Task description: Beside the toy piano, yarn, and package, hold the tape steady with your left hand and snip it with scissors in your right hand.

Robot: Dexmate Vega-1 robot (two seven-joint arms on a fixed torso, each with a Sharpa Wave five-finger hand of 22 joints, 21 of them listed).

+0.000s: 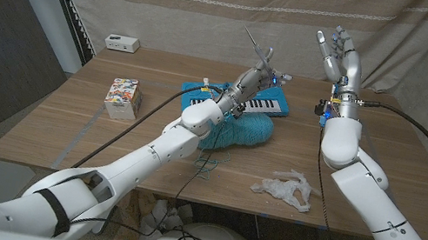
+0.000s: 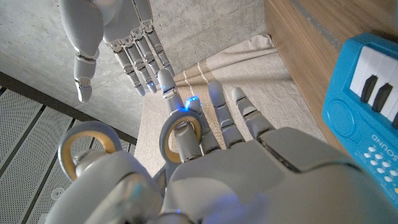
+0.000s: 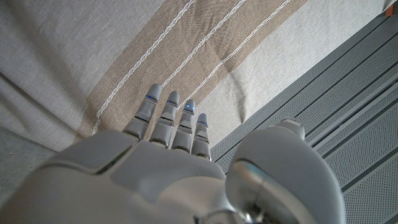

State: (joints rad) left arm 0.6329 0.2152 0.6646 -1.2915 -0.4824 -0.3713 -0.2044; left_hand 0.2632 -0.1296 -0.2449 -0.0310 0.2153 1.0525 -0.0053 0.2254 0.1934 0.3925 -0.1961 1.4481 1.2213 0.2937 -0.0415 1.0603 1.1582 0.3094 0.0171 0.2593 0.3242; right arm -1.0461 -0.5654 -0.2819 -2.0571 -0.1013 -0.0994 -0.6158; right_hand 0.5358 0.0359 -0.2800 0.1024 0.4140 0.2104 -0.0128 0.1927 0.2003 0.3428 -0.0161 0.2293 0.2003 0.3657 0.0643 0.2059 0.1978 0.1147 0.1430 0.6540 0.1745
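Observation:
My left hand (image 1: 249, 80) is raised over the blue toy piano (image 1: 268, 106) and grips a pair of scissors (image 1: 258, 55), blades pointing up and away. In the left wrist view my fingers pass through the grey handle loops of the scissors (image 2: 180, 134), and the piano (image 2: 367, 87) lies beside them. My right hand (image 1: 340, 58) is held high above the table's far right, fingers spread and holding nothing; it also appears as the right hand (image 2: 118, 37) and as the right hand (image 3: 168, 162) facing the curtain. Teal yarn (image 1: 240, 131) lies under my left forearm. The colourful package (image 1: 123, 97) stands at the left.
Crumpled white plastic (image 1: 286, 188) lies near the front edge. A small white box (image 1: 121, 43) sits at the far left corner. A small dark camera (image 1: 322, 110) is mounted on my right wrist. A beige curtain (image 1: 216, 6) hangs behind the wooden table (image 1: 63, 124).

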